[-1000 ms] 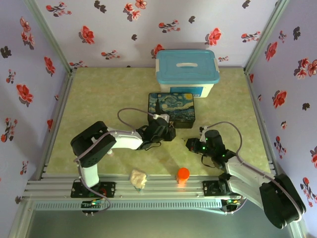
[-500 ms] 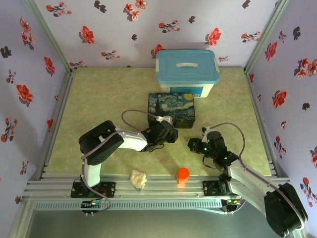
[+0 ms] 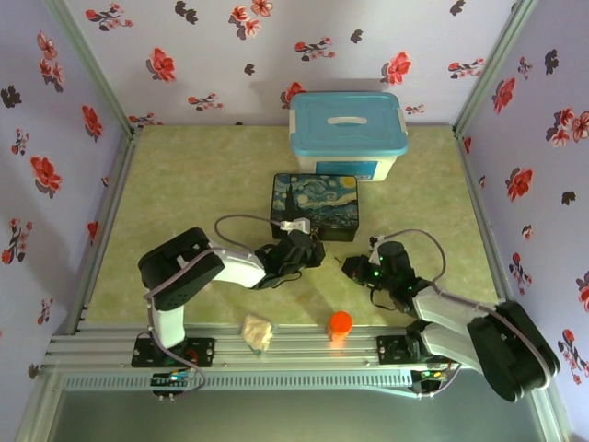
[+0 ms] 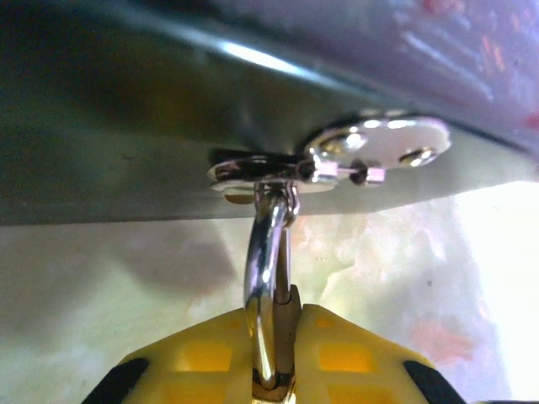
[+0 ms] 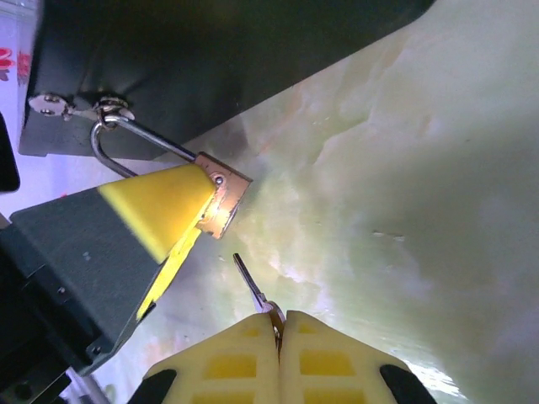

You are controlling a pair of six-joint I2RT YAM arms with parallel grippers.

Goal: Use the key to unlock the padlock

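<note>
Brass padlock [image 5: 224, 204], shackle through hasp [image 5: 80, 108]; thin key [image 5: 249, 280] (dark) near, pointing at it.

Shiny brass padlock [image 5: 222, 203], dark metal key [image 5: 248, 282]

One padlock [image 5: 222, 203], one key [image 5: 250, 283]

At the back of the bench [image 3: 184, 184] stands a lidded bin [image 3: 348, 133], and just in front of it sits a small box [image 3: 317, 204]. The padlock [image 5: 221, 202] hangs by its shackle from a hasp [image 4: 278, 172] on the box's near side, with the left tool [image 4: 275, 341] clamped around it from the near left. To the right, off the box's near right corner, the right tool [image 5: 278, 337] pinches the key [image 5: 250, 282], whose tip lies just short of the padlock's body. A cylinder [image 3: 340, 324] stands at the bench's near edge, in front of the two tools, with a crumpled lump [image 3: 258, 331] to its left along the same edge.
</note>
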